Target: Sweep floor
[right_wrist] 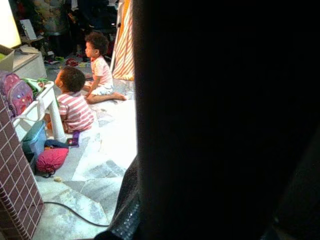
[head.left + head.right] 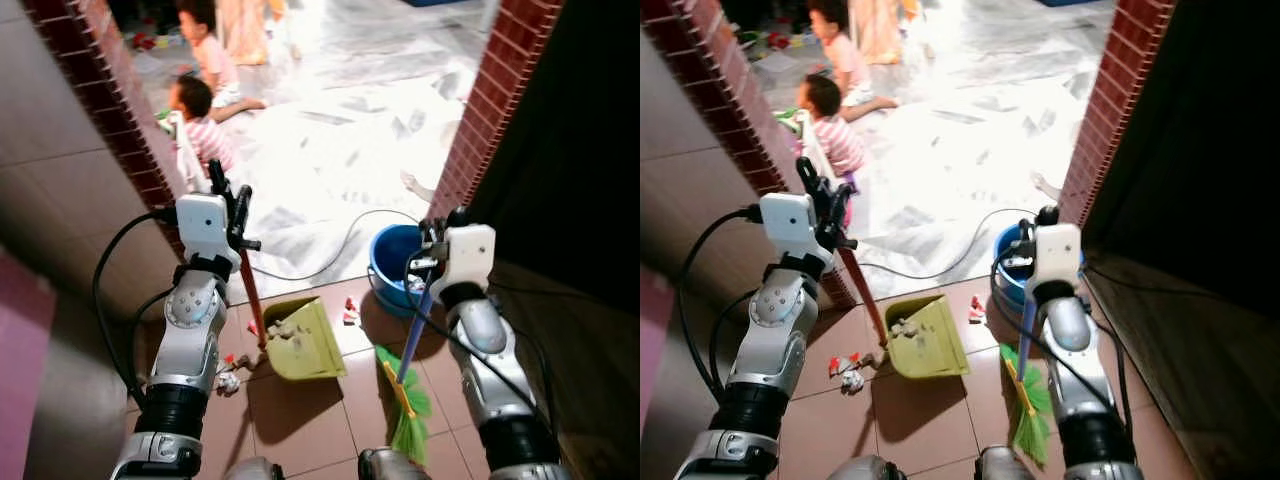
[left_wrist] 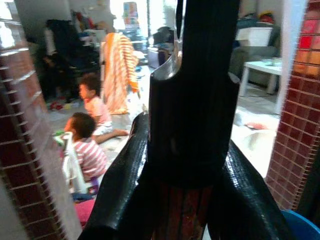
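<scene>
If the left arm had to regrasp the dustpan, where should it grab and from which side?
By the long red handle, not the yellow-green pan. The handle stands nearly upright from the pan's back edge, thin enough for the fingers to close around it. Come in level from the robot's left, where the left gripper already holds its upper end; litter lies inside the pan.

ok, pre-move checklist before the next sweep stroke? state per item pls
1. Left gripper closed on the dustpan handle: ok.
2. Right gripper closed on the broom handle: ok from the head views; the right wrist view is too dark to confirm.
3. Dustpan held off the tile, mouth toward the broom, some scraps already in it: not ok.
4. Loose litter left to sweep: not ok, crumpled scrap beside the pan and a small red piece beyond it.
5. Stroke path: not ok, blue bucket and cable lie close.
6. People nearby: two children sit past the doorway, out of the stroke: ok.
</scene>
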